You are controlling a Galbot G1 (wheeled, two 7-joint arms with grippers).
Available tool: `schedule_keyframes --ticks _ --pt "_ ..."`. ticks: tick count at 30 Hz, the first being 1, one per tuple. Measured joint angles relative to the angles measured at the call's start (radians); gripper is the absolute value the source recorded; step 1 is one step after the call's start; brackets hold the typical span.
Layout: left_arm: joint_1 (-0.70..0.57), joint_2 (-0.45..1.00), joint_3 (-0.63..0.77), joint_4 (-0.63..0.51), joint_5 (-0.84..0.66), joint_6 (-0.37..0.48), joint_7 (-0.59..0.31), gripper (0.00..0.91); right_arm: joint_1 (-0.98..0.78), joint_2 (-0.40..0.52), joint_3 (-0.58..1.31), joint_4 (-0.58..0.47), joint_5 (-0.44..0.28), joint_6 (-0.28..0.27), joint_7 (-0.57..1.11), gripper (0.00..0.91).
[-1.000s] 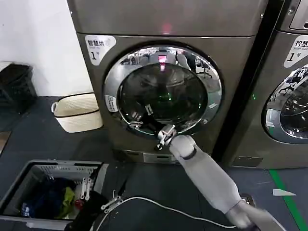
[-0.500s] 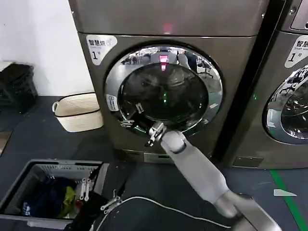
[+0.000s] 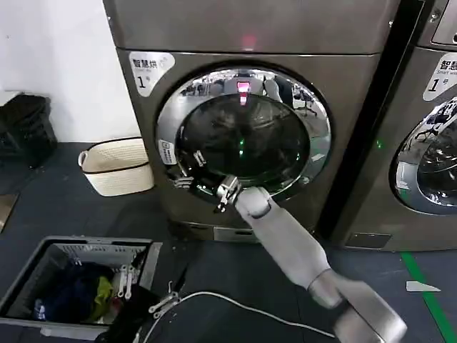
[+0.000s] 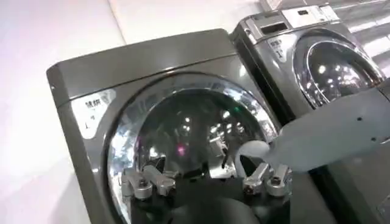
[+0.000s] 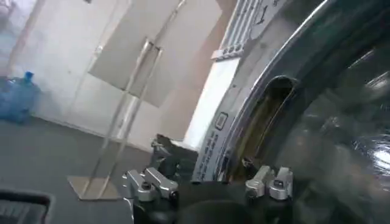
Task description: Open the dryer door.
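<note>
Right tool (image 3: pixel 225 193), fingers apart, sits at the dryer door (image 3: pixel 243 136)'s lower chrome ring

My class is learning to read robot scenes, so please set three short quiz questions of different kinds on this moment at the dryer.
1. True or false: the dryer door is swung wide open.
2. Which gripper is up at the door's chrome ring? A) left gripper B) right gripper C) both
3. Fill in: the white corner sticker on the dryer reads number ___.

Key
1. False: it sits closed against the front.
2. B: the right gripper is at the ring's lower edge; the left gripper is low, beside the laundry basket.
3. 1
</note>
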Motion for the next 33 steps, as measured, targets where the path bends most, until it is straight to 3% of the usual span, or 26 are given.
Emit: schedule_keyframes --ticks 11,20,33 --pt "-0.033 0.008 -0.052 0.019 -0.067 0.025 -0.002 0.907 -0.046 -0.087 0.004 0.119 0.205 0.013 -0.329 0.907" --pt "-0.062 0.032 -0.111 0.026 -0.142 0.053 0.0 0.907 -0.109 -0.195 0.002 0.296 0.345 -0.059 -0.546 0.907" --pt "-0.11 0.076 -0.246 -0.002 -0.3 0.116 0.016 0.907 -0.222 -0.396 0.059 0.572 0.418 -0.129 -0.722 0.907"
